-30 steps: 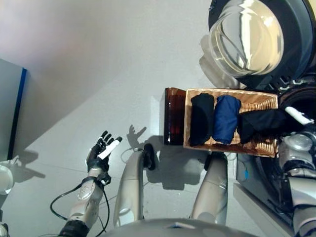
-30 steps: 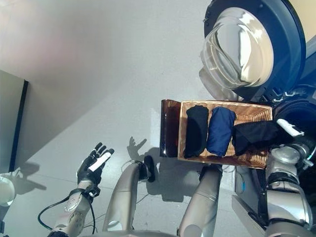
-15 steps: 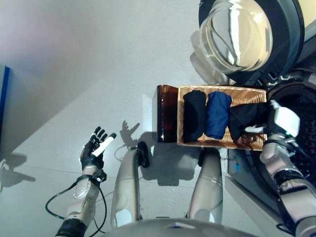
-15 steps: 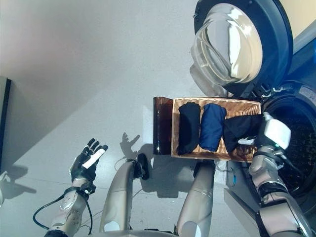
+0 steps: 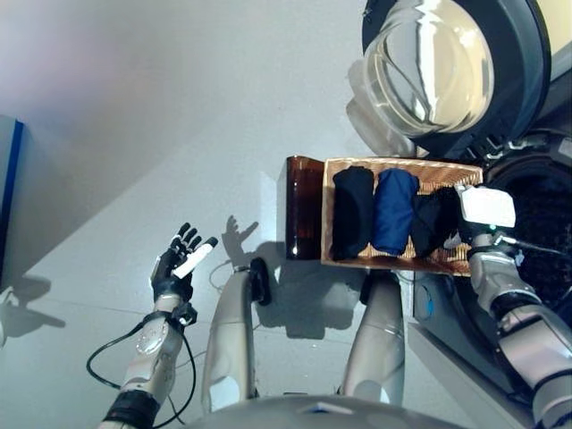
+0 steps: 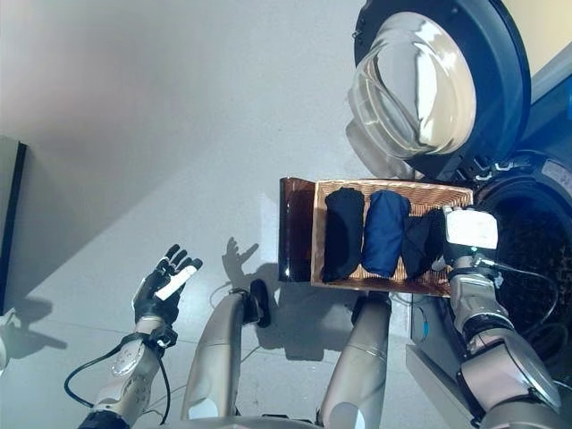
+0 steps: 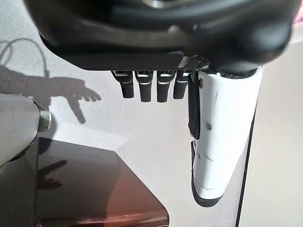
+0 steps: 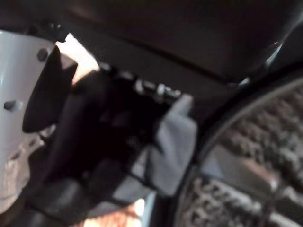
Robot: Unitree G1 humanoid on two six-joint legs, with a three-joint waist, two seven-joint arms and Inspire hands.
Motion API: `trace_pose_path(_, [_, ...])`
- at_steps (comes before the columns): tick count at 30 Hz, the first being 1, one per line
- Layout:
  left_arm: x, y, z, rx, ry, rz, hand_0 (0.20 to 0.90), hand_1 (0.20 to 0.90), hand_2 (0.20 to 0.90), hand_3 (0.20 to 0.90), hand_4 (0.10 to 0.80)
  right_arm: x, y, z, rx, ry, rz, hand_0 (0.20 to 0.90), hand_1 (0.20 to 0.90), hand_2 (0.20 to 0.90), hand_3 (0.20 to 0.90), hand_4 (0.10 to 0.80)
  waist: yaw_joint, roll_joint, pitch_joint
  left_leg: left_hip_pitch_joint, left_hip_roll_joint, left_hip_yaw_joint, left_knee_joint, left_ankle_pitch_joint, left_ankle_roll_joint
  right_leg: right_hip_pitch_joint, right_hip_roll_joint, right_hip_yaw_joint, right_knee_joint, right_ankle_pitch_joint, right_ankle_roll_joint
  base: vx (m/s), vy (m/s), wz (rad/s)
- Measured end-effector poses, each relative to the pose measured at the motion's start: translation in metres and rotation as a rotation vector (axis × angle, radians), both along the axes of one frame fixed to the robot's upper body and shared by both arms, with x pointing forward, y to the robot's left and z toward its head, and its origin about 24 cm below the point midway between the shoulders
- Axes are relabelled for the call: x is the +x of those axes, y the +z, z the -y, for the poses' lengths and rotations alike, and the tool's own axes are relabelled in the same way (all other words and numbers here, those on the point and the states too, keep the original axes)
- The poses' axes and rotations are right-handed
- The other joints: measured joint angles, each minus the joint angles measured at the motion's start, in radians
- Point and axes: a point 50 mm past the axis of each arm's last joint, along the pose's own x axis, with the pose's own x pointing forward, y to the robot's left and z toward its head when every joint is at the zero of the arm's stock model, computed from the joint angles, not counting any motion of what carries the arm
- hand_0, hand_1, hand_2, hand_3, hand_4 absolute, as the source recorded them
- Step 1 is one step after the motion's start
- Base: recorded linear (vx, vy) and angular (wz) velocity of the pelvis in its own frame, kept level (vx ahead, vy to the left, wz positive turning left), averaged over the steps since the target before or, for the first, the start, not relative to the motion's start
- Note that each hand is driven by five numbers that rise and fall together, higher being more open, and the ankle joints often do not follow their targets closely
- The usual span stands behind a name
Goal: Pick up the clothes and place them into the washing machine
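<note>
A wicker basket stands on the floor in front of me. Three rolled clothes lie in it: a black one, a blue one and a bunched black cloth at its right end. My right hand sits on that bunched cloth. In the right wrist view the dark cloth lies at its open fingers beside the white thumb. The washing machine's drum opening lies just right of the basket, its round door swung open. My left hand hangs open over bare floor.
A dark brown box stands against the basket's left side and also shows in the left wrist view. A blue-edged panel runs along the far left. The perforated drum wall is close to my right hand.
My right hand has come left from the drum side to the basket's right end, and the stretched black cloth has bunched up under it. The camera shifted slightly. The left hand stays.
</note>
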Motion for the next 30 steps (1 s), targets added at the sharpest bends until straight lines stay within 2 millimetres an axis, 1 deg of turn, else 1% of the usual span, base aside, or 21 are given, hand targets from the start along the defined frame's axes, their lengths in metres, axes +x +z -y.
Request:
trace_pose_path(4, [0.000,0.000,0.000,0.000,-0.001,-0.001,0.900,0.900,0.900,0.900,0.800,0.000,-0.003,-0.001,-0.122,0.051,-0.079,0.900,0.900,0.900,0.900,0.800,0.002,-0.001,-0.008,0.003,0.000,0.000,-0.005,0.002,-0.003,0.000,0.000,0.000,0.000,0.000,0.000,0.000,0.000,0.00])
trace_pose_path(7, [0.000,-0.001,0.000,0.000,-0.002,-0.003,0.900,0.900,0.900,0.900,0.800,-0.001,-0.003,0.002,-0.219,0.062,-0.135,0.900,0.900,0.900,0.900,0.800,0.005,0.000,-0.019,0.004,-0.001,0.000,-0.010,0.003,-0.004,0.000,0.000,0.000,0.000,0.000,0.000,0.000,0.000,0.00])
trace_pose_path(10, [0.000,-0.001,0.002,0.001,-0.014,-0.006,0.900,0.900,0.900,0.900,0.800,-0.006,-0.009,0.007,-0.310,0.055,-0.236,0.900,0.900,0.900,0.900,0.800,0.017,0.001,-0.031,0.008,-0.001,0.000,-0.015,0.005,-0.007,0.000,0.000,0.000,0.001,-0.001,-0.002,0.000,0.000,0.00])
trace_pose_path(12, [0.000,-0.002,0.005,0.002,-0.028,-0.008,0.900,0.900,0.900,0.900,0.800,-0.009,-0.011,0.011,-0.327,0.043,-0.268,0.900,0.900,0.900,0.900,0.800,0.026,0.000,-0.037,0.009,-0.002,0.000,-0.015,0.005,-0.007,0.000,0.000,0.000,0.004,-0.002,-0.003,0.000,0.000,0.00])
trace_pose_path(17, [0.000,-0.002,0.008,0.005,-0.052,-0.007,0.900,0.900,0.900,0.900,0.800,-0.011,-0.012,0.014,-0.370,0.018,-0.324,0.900,0.900,0.900,0.900,0.800,0.036,0.001,-0.038,0.010,-0.003,-0.001,-0.012,0.006,-0.009,-0.001,-0.003,0.000,0.016,-0.005,-0.007,-0.007,-0.002,0.01])
trace_pose_path(24, [-0.001,-0.003,0.008,0.004,-0.055,-0.007,0.900,0.900,0.900,0.900,0.800,-0.008,-0.010,0.013,-0.381,0.004,-0.334,0.900,0.900,0.900,0.900,0.800,0.047,0.001,-0.039,0.008,-0.004,-0.002,-0.010,0.008,-0.011,-0.007,-0.003,0.003,0.020,-0.005,-0.007,-0.017,0.006,0.00])
trace_pose_path(26, [-0.004,-0.004,0.007,0.004,-0.049,-0.014,0.900,0.900,0.900,0.900,0.800,-0.005,-0.010,0.011,-0.407,0.027,-0.344,0.900,0.900,0.900,0.900,0.800,0.048,0.000,-0.068,-0.024,-0.003,-0.003,-0.001,0.008,-0.011,-0.041,-0.001,0.007,0.026,-0.005,-0.007,-0.046,0.008,-0.03])
trace_pose_path(30, [-0.003,-0.001,0.007,0.011,-0.053,-0.002,0.900,0.900,0.900,0.900,0.800,0.000,-0.003,0.010,-0.427,0.016,-0.322,0.900,0.900,0.900,0.900,0.800,0.049,-0.001,-0.068,-0.055,-0.002,-0.003,0.022,0.006,-0.010,-0.078,-0.001,0.016,0.053,-0.006,-0.009,-0.035,0.000,-0.01])
